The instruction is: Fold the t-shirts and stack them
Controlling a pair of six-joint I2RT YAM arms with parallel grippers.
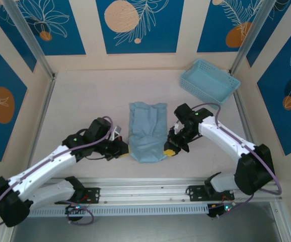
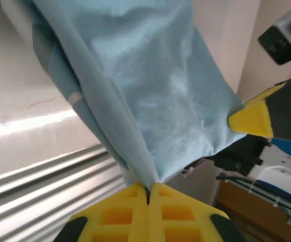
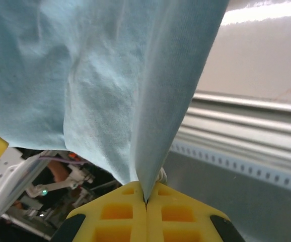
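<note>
A light sky-blue t-shirt (image 1: 146,131) lies as a long folded strip in the middle of the table, its near end lifted. My left gripper (image 1: 124,150) is shut on the near left corner of the t-shirt (image 2: 155,101), the cloth pinched between its yellow fingers (image 2: 130,212). My right gripper (image 1: 169,149) is shut on the near right corner of the t-shirt (image 3: 100,91), which rises from between its yellow fingers (image 3: 165,214). The right gripper's yellow fingertip (image 2: 251,120) shows at the cloth's far corner in the left wrist view. The chest lettering is hidden.
A light blue plastic lattice basket (image 1: 209,80) stands at the back right of the table. A metal rail (image 1: 145,194) runs along the near edge between the arm bases. Upright frame posts (image 1: 29,40) stand at the back corners.
</note>
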